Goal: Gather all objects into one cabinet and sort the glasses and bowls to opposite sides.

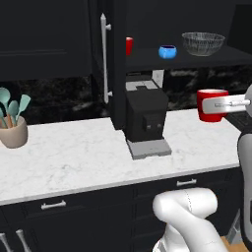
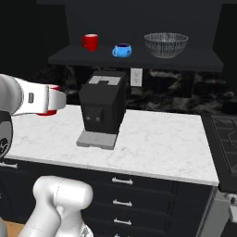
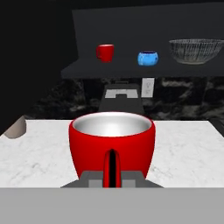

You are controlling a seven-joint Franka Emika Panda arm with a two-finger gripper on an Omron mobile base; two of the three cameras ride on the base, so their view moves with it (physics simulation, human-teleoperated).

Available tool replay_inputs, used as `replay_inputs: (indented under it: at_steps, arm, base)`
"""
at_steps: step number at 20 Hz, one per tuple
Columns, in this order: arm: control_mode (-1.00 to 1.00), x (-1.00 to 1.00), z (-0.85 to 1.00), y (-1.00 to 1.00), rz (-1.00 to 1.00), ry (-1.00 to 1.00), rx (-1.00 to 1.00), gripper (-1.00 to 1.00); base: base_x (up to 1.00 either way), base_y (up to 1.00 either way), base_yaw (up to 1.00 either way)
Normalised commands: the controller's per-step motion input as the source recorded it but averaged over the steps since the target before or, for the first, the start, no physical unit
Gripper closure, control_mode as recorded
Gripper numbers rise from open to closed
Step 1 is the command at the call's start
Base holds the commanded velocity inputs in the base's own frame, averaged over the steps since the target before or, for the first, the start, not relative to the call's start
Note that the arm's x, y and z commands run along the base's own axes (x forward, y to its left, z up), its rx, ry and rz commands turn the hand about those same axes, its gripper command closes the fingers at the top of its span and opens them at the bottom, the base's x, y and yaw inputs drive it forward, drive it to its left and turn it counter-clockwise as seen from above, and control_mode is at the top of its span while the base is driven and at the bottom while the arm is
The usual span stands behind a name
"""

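While its jaws are clamped on the handle of a glossy red cup with a pale inside (image 3: 112, 144), the tool (image 3: 112, 177) holds that cup upright in the air above the white marbled desk (image 1: 74, 152), clear of its surface. In the left base view the held cup (image 1: 211, 104) hangs to the right of a black boxy coffee machine (image 1: 145, 120) standing on the desk; in the right base view only slivers of the cup (image 2: 47, 112) show above and below the white arm. Above the machine, the dark shelf (image 2: 134, 61) of the black upper cabinet carries three things in a row, all apart: a second red cup (image 2: 90, 42) at the left, a small bright-blue mug (image 2: 122, 50) in the middle, and a wide clear glass bowl with a mesh pattern (image 2: 165, 44) at the right. The cabinet's door with a long silver bar handle (image 1: 104, 58) stands open. A beige pot of teal utensils (image 1: 13, 125) sits far left on the desk.
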Motion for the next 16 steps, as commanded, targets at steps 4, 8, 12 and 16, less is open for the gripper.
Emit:
replay_inputs:
  at_steps: [4, 8, 12, 16]
  arm:
    - [1.0, 0.0, 0.0, 0.0, 0.0, 0.0, 0.0, 1.0]
    - [1.0, 0.0, 0.0, 0.0, 0.0, 0.0, 0.0, 1.0]
    - [1.0, 0.0, 0.0, 0.0, 0.0, 0.0, 0.0, 1.0]
    - [1.0, 0.0, 0.0, 0.0, 0.0, 0.0, 0.0, 1.0]
  base:
    - [0.47, 0.0, 0.0]
    - [0.49, 0.0, 0.0]
    - [0.43, 0.0, 0.0]
    - [0.32, 0.0, 0.0]
